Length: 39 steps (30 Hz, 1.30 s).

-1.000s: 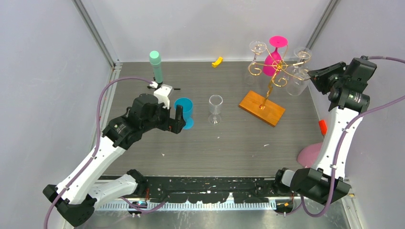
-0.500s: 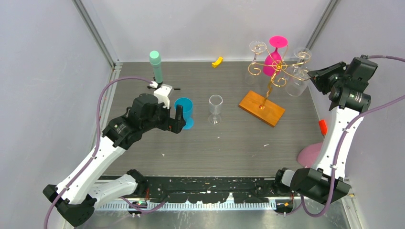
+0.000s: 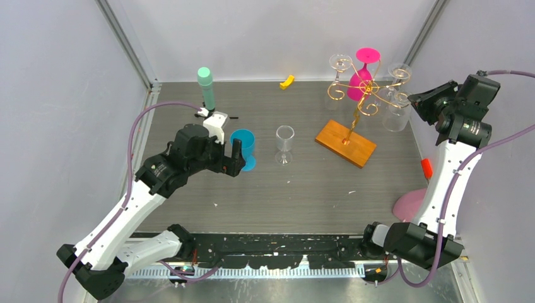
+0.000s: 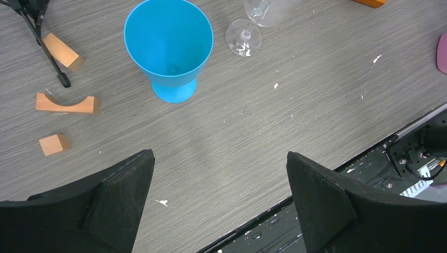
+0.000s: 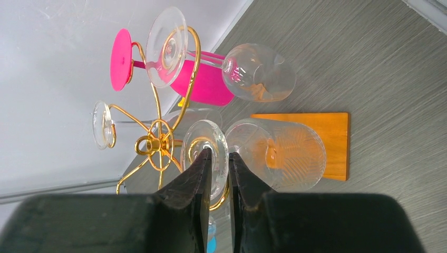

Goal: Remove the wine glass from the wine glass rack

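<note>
The wine glass rack [image 3: 363, 91], gold wire on an orange-brown wooden base [image 3: 346, 142], stands at the back right. Several glasses hang from it upside down. My right gripper [image 5: 219, 153] is shut on the round foot of a clear ribbed wine glass [image 5: 284, 153], with one finger on each side of the disc, next to a gold scroll arm [image 5: 153, 143]. From above, that glass [image 3: 396, 115] hangs at the rack's right side, by the right gripper [image 3: 413, 100]. My left gripper [image 4: 219, 155] hovers open over bare table, holding nothing.
A pink glass [image 5: 203, 84] and another clear glass [image 5: 258, 71] hang on the rack. On the table stand a blue cup [image 3: 243, 142], a clear glass [image 3: 284, 144] and a black tripod with a mint cylinder [image 3: 206, 85]. Wooden blocks [image 4: 63, 103] lie near the tripod's leg.
The right fingers have drawn in on the glass foot. That glass and the right gripper have shifted slightly to the right. The left arm has not moved.
</note>
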{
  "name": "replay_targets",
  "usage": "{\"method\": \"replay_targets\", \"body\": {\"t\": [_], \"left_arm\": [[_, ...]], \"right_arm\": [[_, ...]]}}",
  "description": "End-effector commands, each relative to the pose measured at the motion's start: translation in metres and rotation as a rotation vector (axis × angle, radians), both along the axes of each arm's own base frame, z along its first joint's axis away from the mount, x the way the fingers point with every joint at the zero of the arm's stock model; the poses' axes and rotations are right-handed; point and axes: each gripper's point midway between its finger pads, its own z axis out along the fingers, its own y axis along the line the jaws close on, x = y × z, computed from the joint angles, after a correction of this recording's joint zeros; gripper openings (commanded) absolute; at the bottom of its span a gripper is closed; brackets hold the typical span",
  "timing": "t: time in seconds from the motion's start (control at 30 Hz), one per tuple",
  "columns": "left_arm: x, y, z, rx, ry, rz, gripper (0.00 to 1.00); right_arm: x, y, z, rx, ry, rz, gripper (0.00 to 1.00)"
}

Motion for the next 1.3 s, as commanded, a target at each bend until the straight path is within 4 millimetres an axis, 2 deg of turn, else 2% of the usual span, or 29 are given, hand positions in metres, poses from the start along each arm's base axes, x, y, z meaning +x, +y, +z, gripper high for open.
{"method": "replay_targets", "body": {"t": [0.0,0.13,0.3,0.43,0.83,1.0,1.27], "left_arm": [[0.003,-0.004,0.011,-0.032,-0.045,-0.011,1.0],[0.003,-0.004,0.012,-0.034,-0.045,-0.012,1.0],[0.004,-0.006,0.02,-0.061,-0.074,-0.011,1.0],[0.001,-0.003,0.017,-0.051,-0.066,-0.006,0.98],[0.002,-0.003,0.016,-0.049,-0.061,-0.007,0.98],[0.002,-0.003,0.016,-0.05,-0.06,-0.007,0.98],[0.002,-0.005,0.017,-0.053,-0.06,-0.009,0.98]], "right_arm": [[0.001,0.001,0.031,-0.048,-0.095,0.01,0.01],[0.003,0.006,0.039,-0.008,-0.142,0.006,0.0],[-0.001,0.011,0.06,0.05,-0.249,-0.031,0.0],[-0.006,0.012,0.071,0.072,-0.294,-0.054,0.0],[-0.023,0.016,0.081,0.106,-0.354,-0.107,0.0],[-0.025,0.025,0.084,0.137,-0.374,-0.074,0.01],[-0.029,0.034,0.078,0.165,-0.38,-0.038,0.0]]}}
